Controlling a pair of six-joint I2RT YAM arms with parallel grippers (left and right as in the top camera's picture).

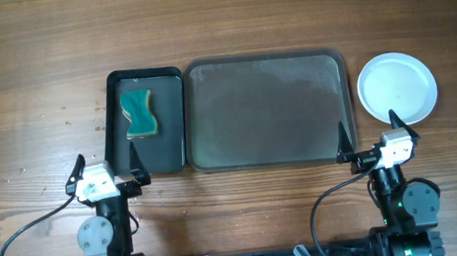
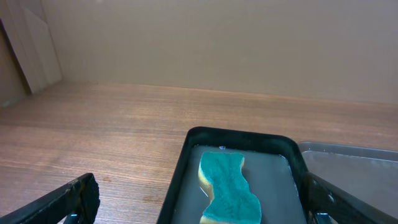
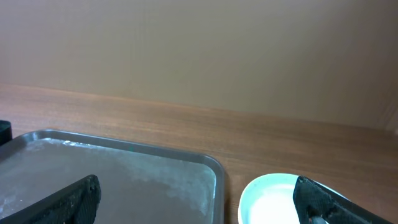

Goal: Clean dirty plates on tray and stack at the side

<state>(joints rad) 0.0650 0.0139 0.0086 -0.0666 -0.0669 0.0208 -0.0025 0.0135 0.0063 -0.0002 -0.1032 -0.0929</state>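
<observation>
Two arms sit at the near edge of the desk (image 1: pixel 28 55). The left pincer (image 1: pixel 106 159) is spread wide w/ nothing between its fingers, straddling the near-left corner of the small black tray (image 1: pixel 171 108). A green sponge (image 1: pixel 140 113) w/ a yellow underside lies in that tray's far half, on a wet-looking floor. The right pincer (image 1: pixel 368 125) is spread just as wide & grips nothing. One finger is over the near-right corner of the grey-green tray (image 1: pixel 269 116); the other, seen from above, is over the near rim of the white plate (image 1: pixel 397 87). The black tray and the grey-green tray lie side by side, rims almost touching, and the bigger one shows pale cloudy smears on its floor. The white plate rests on the desk just right of the grey-green tray, apart from its rim, approx level w/ its far half. Can't tell from any view whether that's one plate or a stack; its face looks clean white
</observation>
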